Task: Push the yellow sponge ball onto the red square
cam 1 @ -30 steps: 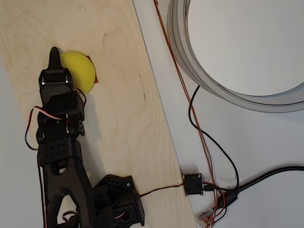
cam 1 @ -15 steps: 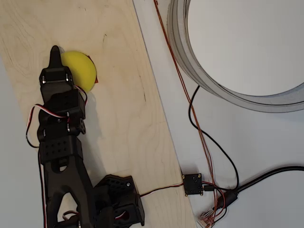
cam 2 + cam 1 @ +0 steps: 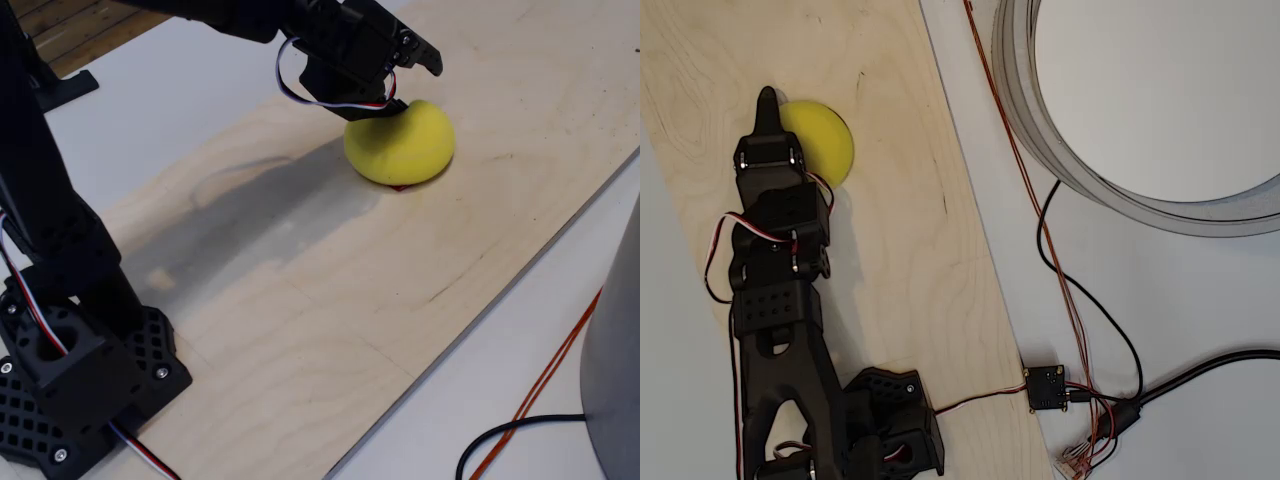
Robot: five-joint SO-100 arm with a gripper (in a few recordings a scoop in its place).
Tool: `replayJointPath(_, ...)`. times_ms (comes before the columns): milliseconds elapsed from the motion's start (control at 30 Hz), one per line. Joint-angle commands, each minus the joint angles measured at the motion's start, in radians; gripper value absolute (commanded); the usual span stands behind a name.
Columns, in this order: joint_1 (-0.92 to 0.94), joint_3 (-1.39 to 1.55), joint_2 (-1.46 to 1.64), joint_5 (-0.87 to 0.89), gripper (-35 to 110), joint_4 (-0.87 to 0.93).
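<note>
Yellow sponge ball (image 3: 823, 148) covering red square (image 3: 400, 186) – sliver showing, tool (image 3: 767, 103) touching ball, opening unclear

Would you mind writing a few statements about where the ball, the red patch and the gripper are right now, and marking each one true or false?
1. The yellow sponge ball rests on the wooden board. True.
2. The red square lies in plain view, well away from the ball. False: the ball covers it almost wholly; only a red sliver peeks out under its near edge in the fixed view.
3. The gripper is beside the ball, at its left edge in the overhead view. True.
4. The gripper has lifted the ball off the board. False: the ball sits on the board.
5. The ball lies on the white table next to the grey ring. False: it is on the board, apart from the ring.
</note>
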Motion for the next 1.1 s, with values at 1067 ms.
replayJointPath(1067,0.037,0.026,0.044,0.071,18,0.018)
